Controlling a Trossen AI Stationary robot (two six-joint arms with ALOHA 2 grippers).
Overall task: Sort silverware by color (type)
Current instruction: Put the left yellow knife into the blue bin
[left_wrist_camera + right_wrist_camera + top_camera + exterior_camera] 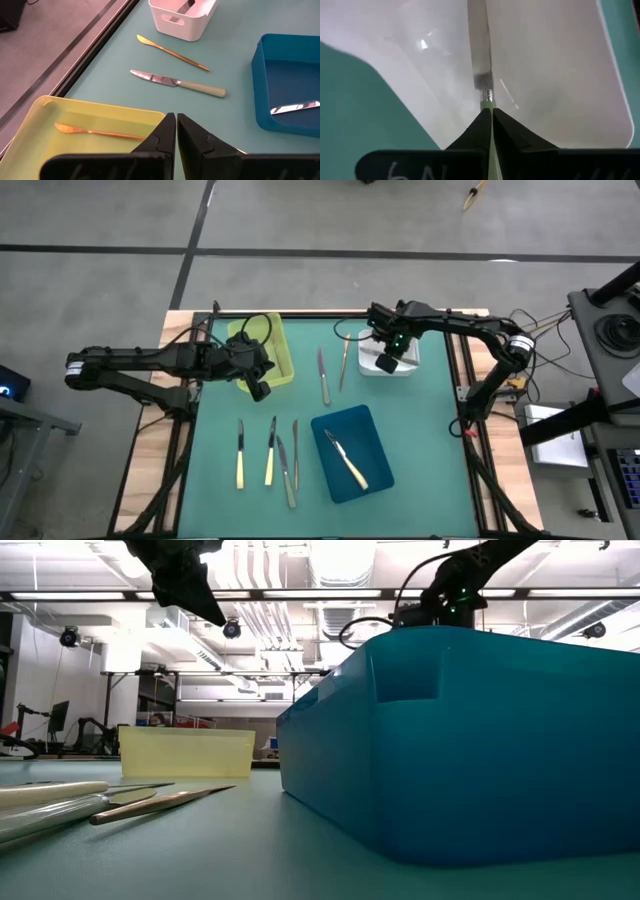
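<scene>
Silverware spread over a green table (420, 440) with three trays, two dark arms above

Right gripper (489, 116): over the white tray (405, 365) at the table's far right; fingers pressed together on the pale handle of a knife (480, 55), whose silver blade reaches into the tray

Left gripper (176, 122): above the near edge of the yellow tray (100, 112) at the far left; fingers together, holding nothing

Yellow tray: one thin gold piece (97, 132) lying inside

Blue tray (352, 452): near centre-right; holds a knife with a cream handle (347, 460), lying slantwise

Between yellow and white trays: a grey-green-handled knife (324, 376) and a thin gold piece (343, 364), side by side on the cloth, apart from each other

Near left of the blue tray: a row of four pieces on the cloth: two cream-handled knives (240, 454) and (270, 452), then a grey-green-handled knife and a slim piece (295, 452) whose colour cannot be told, the last two very close together

Low view: blue tray wall fills the right half, yellow tray stands beyond, handles of the near row lie at left
</scene>
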